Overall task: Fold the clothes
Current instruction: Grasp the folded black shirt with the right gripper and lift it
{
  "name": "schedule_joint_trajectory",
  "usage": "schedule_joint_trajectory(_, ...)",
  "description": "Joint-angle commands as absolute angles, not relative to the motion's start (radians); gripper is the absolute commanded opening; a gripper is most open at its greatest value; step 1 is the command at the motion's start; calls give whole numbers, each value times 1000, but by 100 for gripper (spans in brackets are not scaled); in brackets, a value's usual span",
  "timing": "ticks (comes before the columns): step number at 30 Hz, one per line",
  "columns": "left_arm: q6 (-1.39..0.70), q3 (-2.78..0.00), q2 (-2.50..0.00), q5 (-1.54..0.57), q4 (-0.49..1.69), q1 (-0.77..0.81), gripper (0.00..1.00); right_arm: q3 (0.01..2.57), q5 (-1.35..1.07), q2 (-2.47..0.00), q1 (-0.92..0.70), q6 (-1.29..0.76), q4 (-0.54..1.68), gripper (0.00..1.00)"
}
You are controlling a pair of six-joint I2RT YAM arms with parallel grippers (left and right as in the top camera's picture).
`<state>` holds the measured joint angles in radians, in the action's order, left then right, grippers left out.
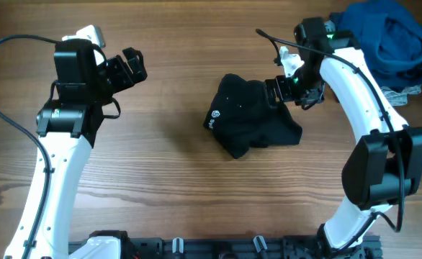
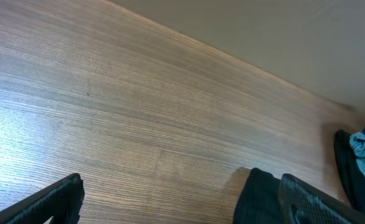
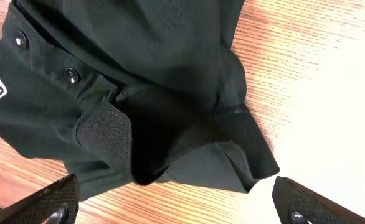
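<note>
Black thin fabric sits bunched in a rumpled heap at the middle of your light wooden table [image 1: 168,165]: this is the short-sleeved black T-shirt [image 1: 250,122], its small white logo [image 1: 214,119] on the left edge of the heap. From overhead, your right gripper [image 1: 286,85] is at the shirt's far right edge, and your left gripper [image 1: 128,68] hangs over bare wood well to the left of the shirt. A pile of blue clothes [image 1: 387,36] fills the far right corner, with a bit of grey cloth [image 1: 398,93] showing at its near side.

In the left wrist view, your left gripper [image 2: 182,205] is spread wide, with wood grain and a bit of black cloth between its fingers [image 2: 52,199]. A dark garment with a pale blue patch [image 2: 357,162] shows at the right edge.

In the right wrist view, your right gripper [image 3: 176,208] is also spread wide and pinches nothing. The shirt lies just ahead of its fingers [image 3: 307,202], showing a ribbed collar [image 3: 104,134], two dark snap buttons [image 3: 70,75] and the logo at the left edge.
</note>
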<state>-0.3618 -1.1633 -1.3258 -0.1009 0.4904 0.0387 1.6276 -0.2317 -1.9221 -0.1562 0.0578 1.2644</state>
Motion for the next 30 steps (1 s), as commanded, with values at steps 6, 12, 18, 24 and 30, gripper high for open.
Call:
schedule_joint_trajectory(6,-367,-1163,-1331,-84,488,34,100,1651,-399,-1914,-191,70,1250,86)
schedule_joint_trajectory(12,-348,-1163,-1331,-84,487,34,100,1514,-397,-1914,-200,117,1120,74)
schedule_joint_trajectory(18,-347,-1163,-1331,-84,487,34,100,1494,-398,-1902,-200,68,1093,4)
schedule_joint_trajectory(24,-347,-1163,-1331,-84,487,34,100,1449,-406,-1874,-253,19,1319,4)
schedule_joint_trajectory(30,-344,-1163,-1331,-84,491,34,100,1201,-316,-1875,-293,-100,1150,4)
